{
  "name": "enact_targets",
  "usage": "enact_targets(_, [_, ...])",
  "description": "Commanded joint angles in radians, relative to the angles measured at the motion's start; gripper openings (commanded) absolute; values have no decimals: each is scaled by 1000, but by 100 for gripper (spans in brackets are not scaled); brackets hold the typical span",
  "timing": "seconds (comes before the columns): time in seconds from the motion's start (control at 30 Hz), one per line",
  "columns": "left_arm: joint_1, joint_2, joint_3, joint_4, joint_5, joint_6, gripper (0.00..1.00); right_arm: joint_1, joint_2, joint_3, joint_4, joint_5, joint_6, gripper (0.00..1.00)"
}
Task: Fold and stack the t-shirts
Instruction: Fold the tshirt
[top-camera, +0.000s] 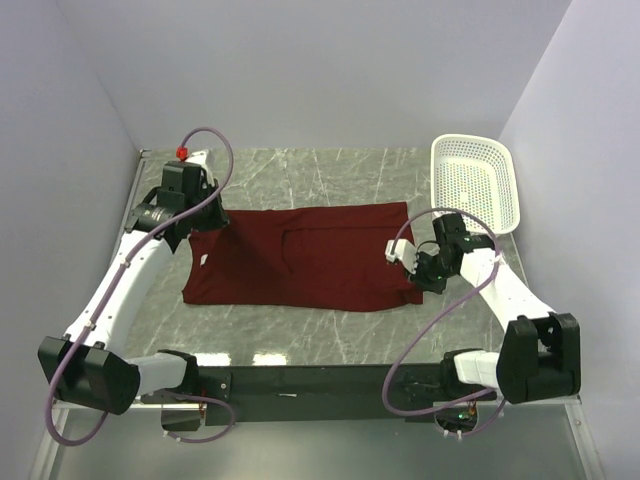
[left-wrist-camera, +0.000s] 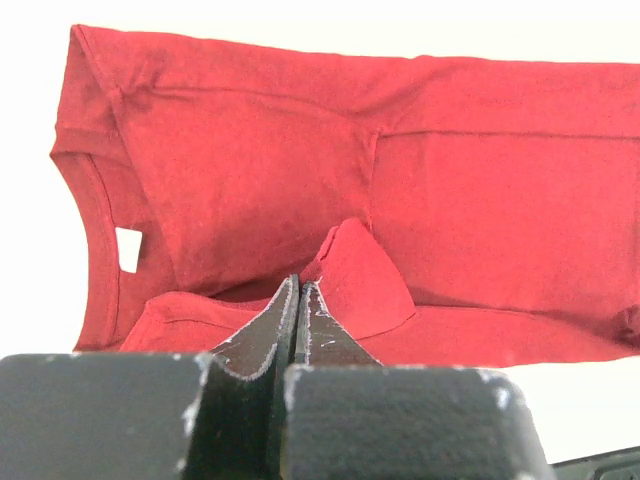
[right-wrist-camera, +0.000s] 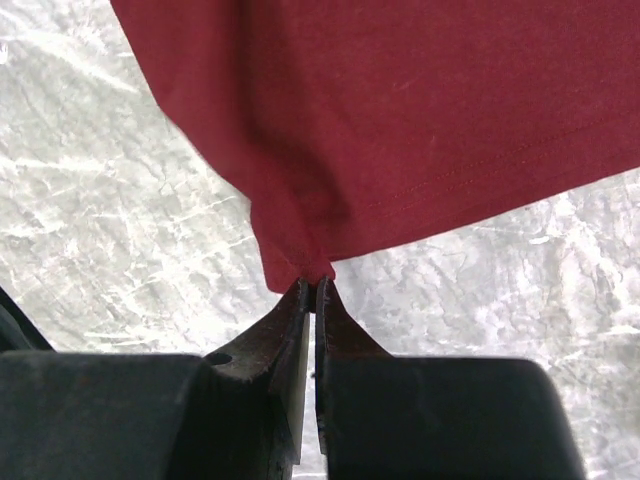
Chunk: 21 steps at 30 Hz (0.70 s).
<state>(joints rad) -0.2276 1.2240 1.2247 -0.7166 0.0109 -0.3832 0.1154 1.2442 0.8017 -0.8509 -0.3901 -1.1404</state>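
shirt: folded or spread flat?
Partly folded: the t-shirt lies flat on the table, no sleeves sticking out, one flap folded over its body.

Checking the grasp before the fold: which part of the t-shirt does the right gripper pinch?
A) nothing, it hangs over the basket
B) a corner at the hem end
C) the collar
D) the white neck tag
B: the right wrist view shows the right gripper closed on a corner of the t-shirt, beside the hem stitching.

I see a plain maroon t-shirt (top-camera: 320, 255) with no print and a small white tag (top-camera: 204, 262). The table (top-camera: 300, 170) is grey marble with pale veins. The basket (top-camera: 478, 180) is white lattice. The cables (top-camera: 207, 129) are purple and the walls (top-camera: 320, 70) pale lilac.
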Motion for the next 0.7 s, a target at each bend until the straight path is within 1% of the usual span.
enact_targets(0.0, [10, 6, 53, 71, -8, 36, 1, -19, 32, 57, 16, -50, 27, 7])
enact_targets(0.27, [16, -43, 55, 169, -8, 76, 1, -40, 110, 113, 39, -69, 83, 8])
enact_targets(0.57, [43, -34, 39, 181, -8, 92, 1, -54, 132, 148, 29, -90, 97, 9])
enact_targets(0.6, [51, -34, 36, 184, -37, 92, 0, -56, 133, 151, 26, -90, 97, 9])
enact_targets(0.67, [57, -35, 36, 181, -43, 95, 0, -60, 133, 156, 21, -90, 94, 9])
